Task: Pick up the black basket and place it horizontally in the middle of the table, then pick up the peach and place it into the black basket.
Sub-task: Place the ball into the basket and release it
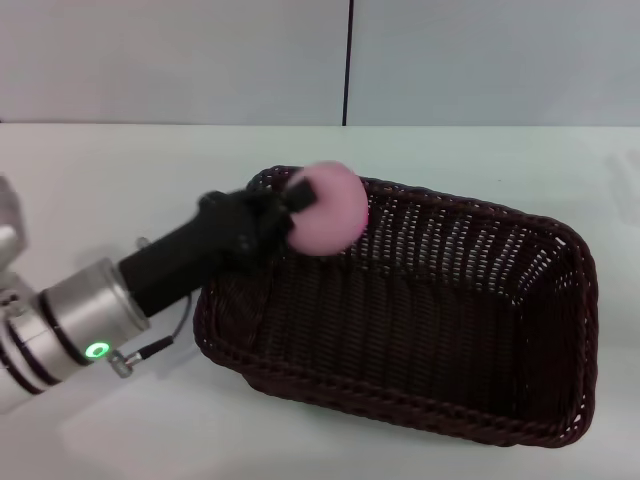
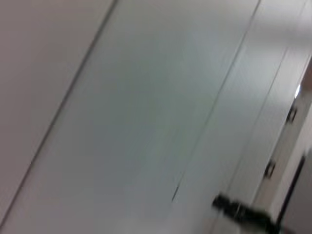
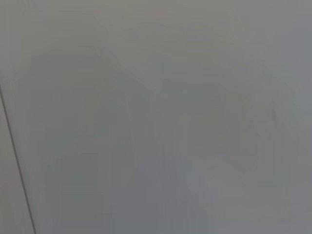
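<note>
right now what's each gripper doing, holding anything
Left gripper: shut on the peach, held over the left end of the black basket.
Right gripper: not in view.

Setting: plain indoor test room, lab-like. Evidence: broad white counter [image 1: 120, 180] running to its far edge against a bare pale panelled wall [image 1: 180, 60] with one dark vertical seam [image 1: 348, 60]; no household furnishings. Left wrist view: pale flat panels, thin seams.

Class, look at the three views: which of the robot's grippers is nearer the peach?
Left. The left gripper holds the peach above the black basket; the right gripper is not in view.
</note>
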Controlling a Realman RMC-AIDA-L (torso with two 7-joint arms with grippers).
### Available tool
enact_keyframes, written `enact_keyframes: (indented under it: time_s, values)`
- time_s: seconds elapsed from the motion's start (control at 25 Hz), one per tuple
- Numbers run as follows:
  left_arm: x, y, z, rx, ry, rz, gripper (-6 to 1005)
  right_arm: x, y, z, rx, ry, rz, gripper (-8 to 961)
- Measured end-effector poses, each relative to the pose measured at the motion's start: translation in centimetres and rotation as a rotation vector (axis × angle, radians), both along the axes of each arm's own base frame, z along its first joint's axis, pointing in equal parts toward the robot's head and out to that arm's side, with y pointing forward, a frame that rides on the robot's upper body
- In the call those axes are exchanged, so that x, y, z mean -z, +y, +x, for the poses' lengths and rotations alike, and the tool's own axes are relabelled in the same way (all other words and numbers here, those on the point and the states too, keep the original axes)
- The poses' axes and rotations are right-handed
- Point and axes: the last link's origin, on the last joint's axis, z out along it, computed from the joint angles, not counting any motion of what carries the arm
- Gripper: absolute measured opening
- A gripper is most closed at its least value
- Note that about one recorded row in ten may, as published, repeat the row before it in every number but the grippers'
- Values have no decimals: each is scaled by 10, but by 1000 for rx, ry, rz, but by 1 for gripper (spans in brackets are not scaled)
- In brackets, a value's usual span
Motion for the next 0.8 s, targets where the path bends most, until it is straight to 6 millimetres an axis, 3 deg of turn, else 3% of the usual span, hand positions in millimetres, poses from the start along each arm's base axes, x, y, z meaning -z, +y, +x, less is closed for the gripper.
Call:
enact_keyframes:
  time_s: [0.28,0.8]
  values:
    - [16,10,-7,-15,154,-7,47,5,1,-1,6,8,-15,331]
    - [7,22,-15,-20,225,109,56,8,4,-3,9,13,-24,332]
